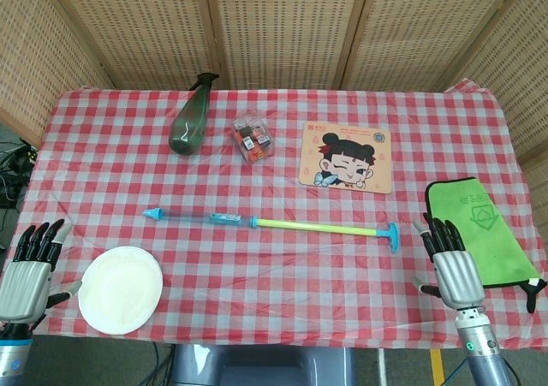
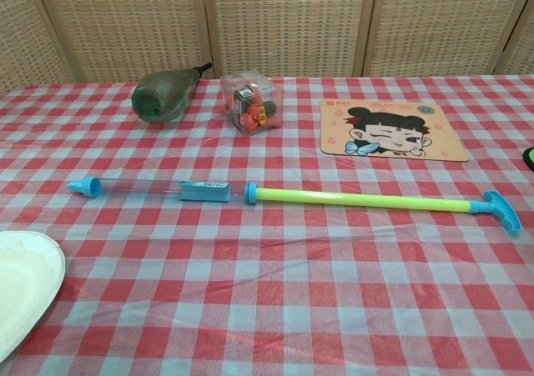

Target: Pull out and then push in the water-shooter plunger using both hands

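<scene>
Water-shooter [image 1: 272, 223] lies flat across the middle of the checked tablecloth [image 1: 282, 283] in the head view, its clear barrel [image 1: 184, 216] with the blue nozzle toward the robot's left and its yellow-green plunger rod [image 1: 317, 227] running to a blue T-handle [image 1: 393, 236] on the right. The left hand [image 1: 30, 266] rests at the near left table edge beside a white plate [image 1: 121, 289], fingers apart and holding nothing; the right hand [image 1: 449, 262] sits at the near right, just beside a green cloth [image 1: 476, 230], likewise spread and empty, near the T-handle but apart from it. A green bottle [image 1: 192, 115], a clear box of small items [image 1: 253, 138] and a cartoon mat [image 1: 347, 157] lie farther back, well apart from the toy. In the chest view neither hand shows; the rod [image 2: 363, 198] appears already drawn far out of the barrel [image 2: 138, 188], with a blue printed label seen on the tube. Judging from that, the pull looks done or the toy began extended, and grasping and pushing in remain. Bare cloth surrounds the shooter, giving both hands open room; the plate crowds the left approach slightly.
</scene>
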